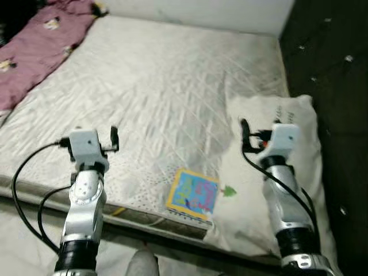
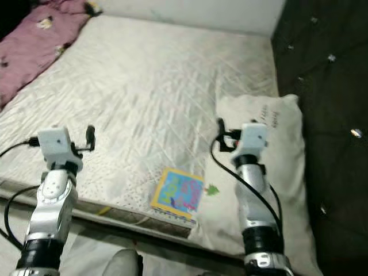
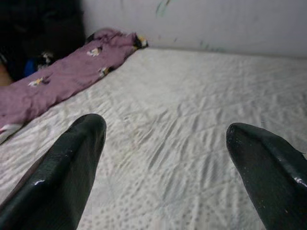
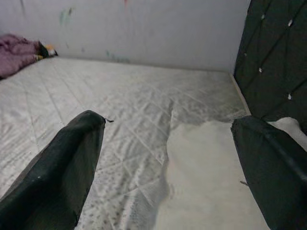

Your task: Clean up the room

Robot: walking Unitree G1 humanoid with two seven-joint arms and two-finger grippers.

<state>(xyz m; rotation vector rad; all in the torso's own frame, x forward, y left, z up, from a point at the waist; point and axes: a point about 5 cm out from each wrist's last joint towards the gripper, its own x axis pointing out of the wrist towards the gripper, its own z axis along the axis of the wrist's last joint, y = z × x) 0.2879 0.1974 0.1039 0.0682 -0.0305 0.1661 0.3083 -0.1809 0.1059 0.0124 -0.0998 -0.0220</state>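
A white quilted mattress (image 1: 172, 80) lies before me. Near its front edge a colourful picture book (image 1: 194, 194) lies flat, partly under the edge of a white pillow (image 1: 253, 213) on the right side of the bed. A purple blanket (image 1: 40, 46) is bunched along the far left. My left gripper (image 1: 87, 138) hovers over the front left of the mattress, to the left of the book; in the left wrist view the left gripper (image 3: 165, 127) is open and holds nothing. My right gripper (image 1: 267, 129) is above the pillow, beyond the book; in the right wrist view it (image 4: 168, 122) is open and holds nothing.
A dark tufted headboard (image 1: 333, 69) runs along the right side of the bed. A pale wall (image 1: 201, 11) closes the far end. The bed's front edge (image 1: 144, 217) is just below the book, with pale floor (image 1: 23, 247) beneath it.
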